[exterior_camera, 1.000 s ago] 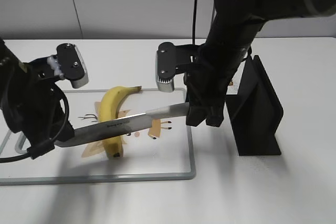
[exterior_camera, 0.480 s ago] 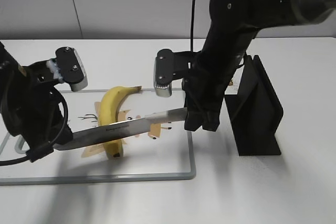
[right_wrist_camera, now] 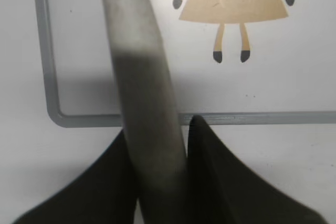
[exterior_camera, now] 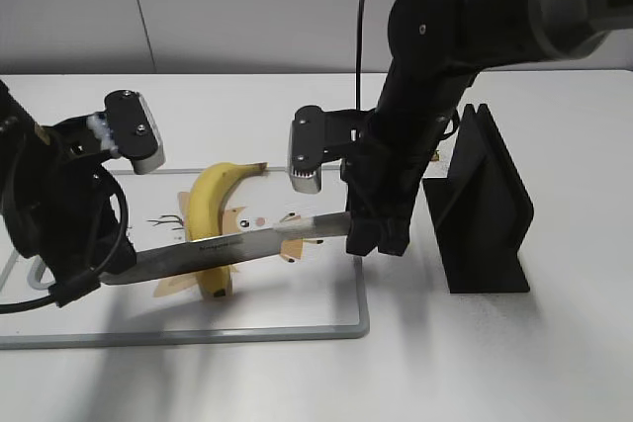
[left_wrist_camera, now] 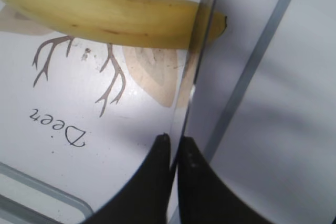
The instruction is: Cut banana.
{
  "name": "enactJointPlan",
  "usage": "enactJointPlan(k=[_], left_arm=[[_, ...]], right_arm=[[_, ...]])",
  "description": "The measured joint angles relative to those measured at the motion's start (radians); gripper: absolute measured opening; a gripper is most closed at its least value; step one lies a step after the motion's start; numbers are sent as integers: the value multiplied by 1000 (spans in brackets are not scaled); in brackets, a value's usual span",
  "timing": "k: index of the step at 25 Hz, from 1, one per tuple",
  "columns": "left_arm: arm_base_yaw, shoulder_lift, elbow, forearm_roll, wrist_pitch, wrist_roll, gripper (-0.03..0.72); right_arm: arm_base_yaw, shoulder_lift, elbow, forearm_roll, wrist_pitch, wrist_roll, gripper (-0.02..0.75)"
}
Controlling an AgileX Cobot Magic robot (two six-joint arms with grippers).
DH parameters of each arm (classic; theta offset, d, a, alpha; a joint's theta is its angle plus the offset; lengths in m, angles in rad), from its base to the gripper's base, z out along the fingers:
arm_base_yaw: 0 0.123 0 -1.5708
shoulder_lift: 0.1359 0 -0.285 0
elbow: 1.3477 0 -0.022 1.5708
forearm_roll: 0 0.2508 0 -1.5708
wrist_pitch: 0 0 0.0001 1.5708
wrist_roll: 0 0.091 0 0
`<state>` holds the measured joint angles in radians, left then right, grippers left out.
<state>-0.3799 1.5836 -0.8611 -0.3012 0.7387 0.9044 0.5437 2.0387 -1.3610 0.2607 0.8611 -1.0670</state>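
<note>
The yellow banana [exterior_camera: 203, 207] lies on the white cutting board [exterior_camera: 198, 335], its dark tip toward the front. A long knife [exterior_camera: 232, 244] lies across the banana near that front end. My right gripper [exterior_camera: 371, 236] is shut on the knife's grey handle [right_wrist_camera: 136, 51]. My left gripper [exterior_camera: 84, 282] is shut on the blade near its tip. In the left wrist view the left gripper [left_wrist_camera: 175, 142] pinches the thin blade [left_wrist_camera: 191, 93], which crosses the banana [left_wrist_camera: 105, 17]. Whether the blade has entered the peel cannot be told.
The board has a grey rim [right_wrist_camera: 44, 51] and animal drawings printed on it. A black knife block [exterior_camera: 490, 214] stands just right of the board, close to my right arm. The white table lies all round.
My right gripper has moved down, and the handle end of the knife has dropped, so the blade lies flatter and lower on the banana. The left arm has hardly moved.
</note>
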Motion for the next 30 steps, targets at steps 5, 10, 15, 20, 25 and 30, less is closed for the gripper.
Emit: enactJointPlan(k=[5, 10, 15, 20, 25, 30], left_arm=[[0, 1, 0, 0, -3, 0, 2], [0, 40, -1, -4, -14, 0, 2], [0, 101, -2, -13, -47, 0, 2], [0, 130, -6, -16, -50, 0, 2], [0, 143, -16, -18, -40, 1, 2], [1, 146, -19, -21, -36, 1, 2]], right_arm=[[0, 7, 0, 0, 0, 1, 208], [-1, 11, 0, -6, -10, 2, 208], [-1, 30, 0, -22, -34, 3, 209], [-2, 74, 0, -24, -43, 3, 210], [-5, 92, -9, -27, -43, 3, 211], [-6, 92, -9, -27, -44, 3, 210]])
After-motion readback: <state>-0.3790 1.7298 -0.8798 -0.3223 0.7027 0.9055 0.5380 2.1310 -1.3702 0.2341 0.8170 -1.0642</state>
